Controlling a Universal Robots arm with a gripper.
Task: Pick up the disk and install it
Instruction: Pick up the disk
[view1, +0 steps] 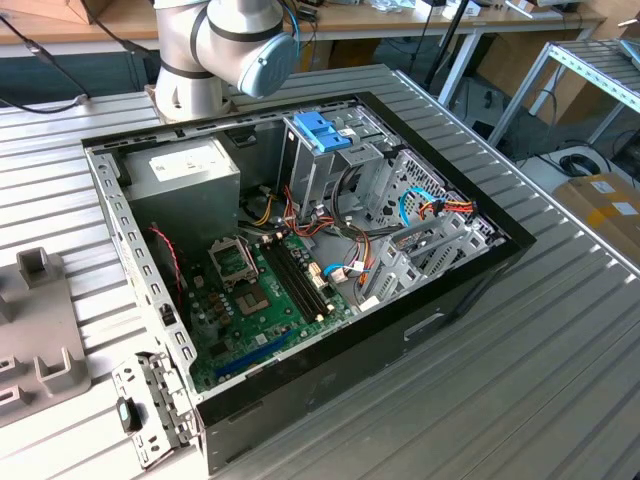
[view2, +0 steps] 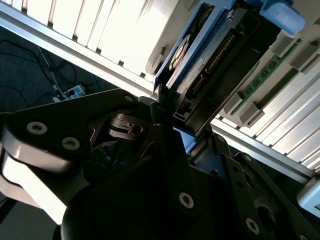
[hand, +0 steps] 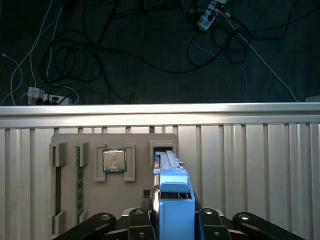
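The disk (hand: 172, 192) is held on edge in my gripper above a grey parts tray (hand: 132, 197), its light-blue carrier rail facing the first wrist view. In the second wrist view the disk (view2: 200, 55) shows its dark side and label, with blue rail along it. My gripper (hand: 173, 207) straddles the disk, a black finger (hand: 146, 199) pressed close on each side of the blue rail. One finger (view2: 161, 107) touches the disk's edge. The open computer case (view1: 470, 290) lies on the slatted table in the exterior view.
The tray holds a processor chip (hand: 114, 160) and memory sticks (hand: 78, 185). Inside the case are a motherboard (view1: 265, 300), a power supply (view1: 185, 180), cables and a drive cage with a deeper-blue latch (view1: 322, 130). The arm's base (view1: 215, 50) stands behind the case. Beyond the table's edge, cables lie on the floor (hand: 150, 50).
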